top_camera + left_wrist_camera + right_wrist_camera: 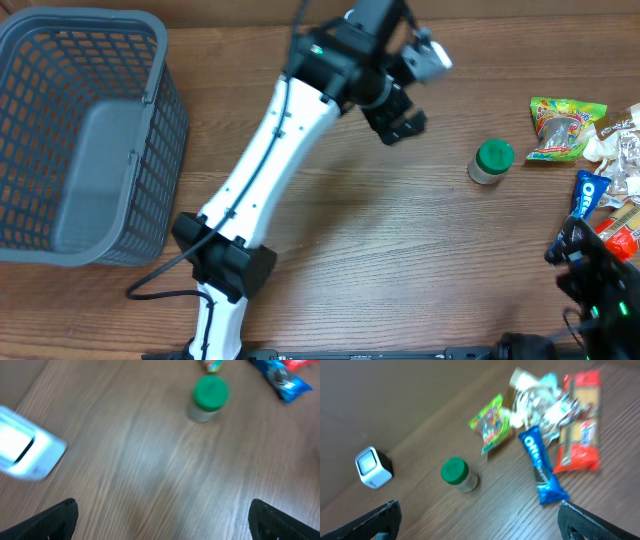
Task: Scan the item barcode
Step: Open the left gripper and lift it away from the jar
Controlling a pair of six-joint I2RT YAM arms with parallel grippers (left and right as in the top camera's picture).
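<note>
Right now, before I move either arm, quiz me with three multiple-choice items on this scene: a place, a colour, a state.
1. Where is the small green-lidded jar?
A. inside a basket
B. upright on the wooden table, left of the snack packets
C. held in a tool

2. What colour is the long Oreo packet?
A. red
B. blue
C. yellow

3. How is the left tool?
A. open and empty
B. shut on the jar
C. shut on a packet

Answers: B, it stands on bare wood beside the pile; B, its wrapper is blue; A, its fingers stand wide apart, nothing between.
</note>
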